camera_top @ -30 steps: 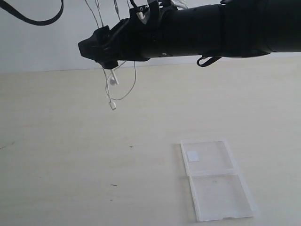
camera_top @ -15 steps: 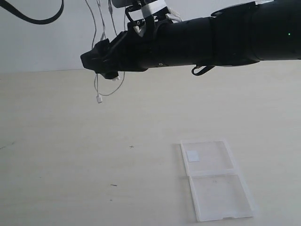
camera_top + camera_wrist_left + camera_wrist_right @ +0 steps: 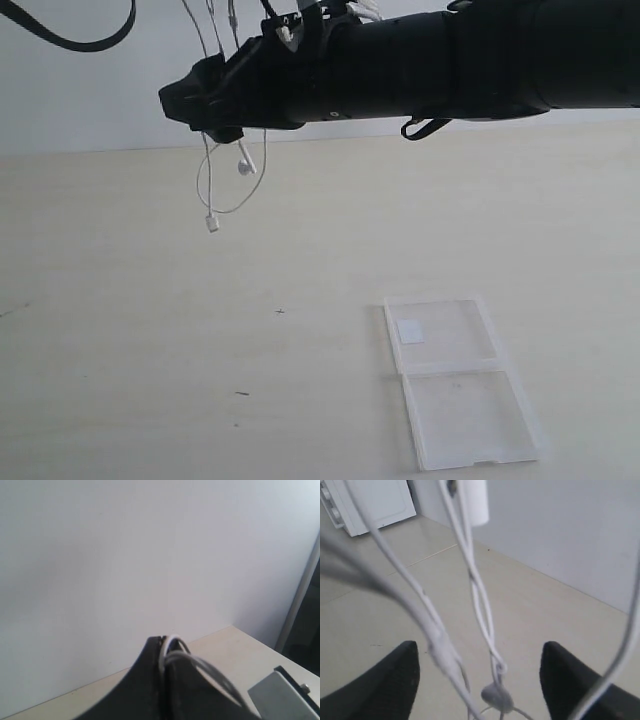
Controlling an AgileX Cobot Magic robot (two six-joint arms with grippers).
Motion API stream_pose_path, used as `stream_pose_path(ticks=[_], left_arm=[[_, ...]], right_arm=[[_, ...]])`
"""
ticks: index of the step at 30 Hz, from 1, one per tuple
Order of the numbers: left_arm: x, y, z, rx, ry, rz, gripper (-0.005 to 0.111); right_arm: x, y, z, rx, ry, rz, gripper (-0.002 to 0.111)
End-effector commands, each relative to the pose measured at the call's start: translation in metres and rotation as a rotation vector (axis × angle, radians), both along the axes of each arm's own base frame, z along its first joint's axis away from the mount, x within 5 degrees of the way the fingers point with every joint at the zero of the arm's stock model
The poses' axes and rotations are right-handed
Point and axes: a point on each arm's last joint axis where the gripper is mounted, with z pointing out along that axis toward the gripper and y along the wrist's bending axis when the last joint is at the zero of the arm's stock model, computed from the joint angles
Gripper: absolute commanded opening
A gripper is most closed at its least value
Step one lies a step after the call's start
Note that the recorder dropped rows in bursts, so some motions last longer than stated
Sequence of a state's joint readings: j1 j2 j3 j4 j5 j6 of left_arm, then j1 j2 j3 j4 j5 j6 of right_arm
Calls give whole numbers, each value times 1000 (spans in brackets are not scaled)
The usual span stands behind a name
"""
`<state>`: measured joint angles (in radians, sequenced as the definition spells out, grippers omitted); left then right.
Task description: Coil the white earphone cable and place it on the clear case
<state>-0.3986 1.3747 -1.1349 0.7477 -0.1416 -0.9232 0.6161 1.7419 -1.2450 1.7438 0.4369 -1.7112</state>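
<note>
The white earphone cable (image 3: pixel 206 180) hangs in the air from above the exterior view, looping down past the black right arm. One earbud (image 3: pixel 243 166) and a small white end (image 3: pixel 212 224) dangle over the table. In the left wrist view, my left gripper (image 3: pixel 164 641) is shut on the white earphone cable (image 3: pixel 172 641); this gripper is out of the exterior view. My right gripper (image 3: pixel 188 103) reaches across to the upper left. It is open, and cable strands (image 3: pixel 479 600) and an earbud (image 3: pixel 496 696) hang between its fingertips (image 3: pixel 404 672). The clear case (image 3: pixel 456 380) lies open and flat at the lower right.
The pale wooden table (image 3: pixel 150 340) stretches under the hanging cable. A white wall (image 3: pixel 80 100) stands behind it. A thick black robot cable (image 3: pixel 70 44) loops at the upper left. A white cabinet (image 3: pixel 370 502) shows in the right wrist view.
The right arm dipped, then rose again and shifted slightly left. The cable's dangling ends swung left, lifting and then dropping back. The case has not moved.
</note>
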Motion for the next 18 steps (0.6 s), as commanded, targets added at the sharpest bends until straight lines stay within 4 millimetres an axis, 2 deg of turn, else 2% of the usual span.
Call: stream_pose_path(ticks=[1,2,3,12,18], left_arm=[[0,0,3,-15,-6,1,0],[0,0,3,-15,-6,1,0],[0,0,3,-15,-6,1,0],[0,0,3,-7,-10,-1,0],[1,2,1,51,-8,15,0]], right_arm=[[2,0,2,2,3,-26,27],[2,0,2,1,0,-25,5],[2,0,2,2,0,-21,0],[2,0,2,2,0,-21,0],[8,-5,0,-31,-5,-96,0]])
